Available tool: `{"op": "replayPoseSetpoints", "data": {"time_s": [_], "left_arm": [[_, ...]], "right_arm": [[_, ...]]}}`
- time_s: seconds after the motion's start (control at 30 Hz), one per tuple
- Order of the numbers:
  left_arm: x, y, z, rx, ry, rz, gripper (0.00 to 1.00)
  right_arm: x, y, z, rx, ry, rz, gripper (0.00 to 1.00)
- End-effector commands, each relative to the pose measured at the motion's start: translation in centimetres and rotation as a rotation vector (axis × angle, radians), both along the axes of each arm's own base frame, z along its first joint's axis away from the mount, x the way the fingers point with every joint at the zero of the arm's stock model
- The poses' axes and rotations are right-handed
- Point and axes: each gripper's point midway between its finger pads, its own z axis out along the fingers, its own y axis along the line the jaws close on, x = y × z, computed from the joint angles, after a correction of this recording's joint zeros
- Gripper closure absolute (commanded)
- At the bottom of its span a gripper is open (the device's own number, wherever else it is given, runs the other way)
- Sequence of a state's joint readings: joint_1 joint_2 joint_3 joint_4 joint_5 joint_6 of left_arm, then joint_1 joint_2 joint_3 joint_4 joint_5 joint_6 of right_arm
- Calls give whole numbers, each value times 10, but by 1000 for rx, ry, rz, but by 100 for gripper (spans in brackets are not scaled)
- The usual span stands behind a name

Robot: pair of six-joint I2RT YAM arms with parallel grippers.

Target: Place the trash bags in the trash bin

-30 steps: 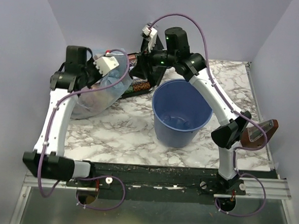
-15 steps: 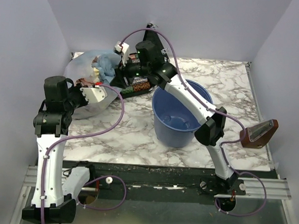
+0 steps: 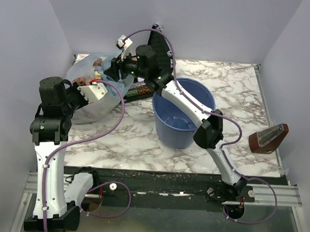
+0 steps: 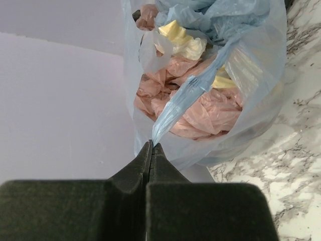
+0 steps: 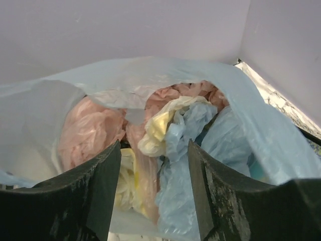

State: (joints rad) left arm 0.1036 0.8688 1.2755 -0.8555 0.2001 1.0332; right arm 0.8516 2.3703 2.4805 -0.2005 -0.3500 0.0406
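A bulging clear bag (image 3: 87,104) stuffed with pink, yellow and blue film stands at the back left. A crumpled light-blue trash bag (image 5: 186,150) lies in its open mouth; it also shows in the left wrist view (image 4: 220,15). My right gripper (image 5: 154,148) is open just above the mouth, with its fingers on either side of the light-blue bag, and shows in the top view (image 3: 104,70). My left gripper (image 4: 152,144) is shut on a blue strip of the bulging bag's rim (image 4: 190,90) and pulls it taut; it shows in the top view (image 3: 110,88). The blue trash bin (image 3: 181,138) stands at mid-table and holds nothing.
A black case of chips (image 3: 144,89) lies between the bulging bag and the bin, partly under my right arm. A brown holder (image 3: 268,138) stands at the right edge. Purple walls close in the left, back and right.
My right gripper has swung left from above the case to the bag's mouth. My left arm has drawn back towards me, pulling the bag's rim. The bin has shifted slightly left.
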Motion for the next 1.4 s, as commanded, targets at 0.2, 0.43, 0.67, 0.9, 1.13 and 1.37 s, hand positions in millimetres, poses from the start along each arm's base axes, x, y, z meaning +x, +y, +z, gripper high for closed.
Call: {"op": "replayPoseSetpoints", "data": {"time_s": [0.2,0.43,0.67,0.9,1.13,1.37], "left_arm": [[-11,-6,20,-113,-29,39,100],[-12,-7,28,-139,-61,42,100],[-19,-8,31,-145,-80,47,100],[-25,-8,24,-139,-68,49,100],[-23,-9,20,-158,-63,48,100],[-22,-10,16,-159,-60,46,100]], "right_arm": [[-27,24,-19,6,58,84,36],[-19,14,-5,-17,-10,-10,34],[-21,24,-45,-101,-21,2,34],[-5,27,-70,-125,-17,-73,36],[-24,36,-79,-121,5,45,36],[-22,36,-94,-150,25,22,39]]}}
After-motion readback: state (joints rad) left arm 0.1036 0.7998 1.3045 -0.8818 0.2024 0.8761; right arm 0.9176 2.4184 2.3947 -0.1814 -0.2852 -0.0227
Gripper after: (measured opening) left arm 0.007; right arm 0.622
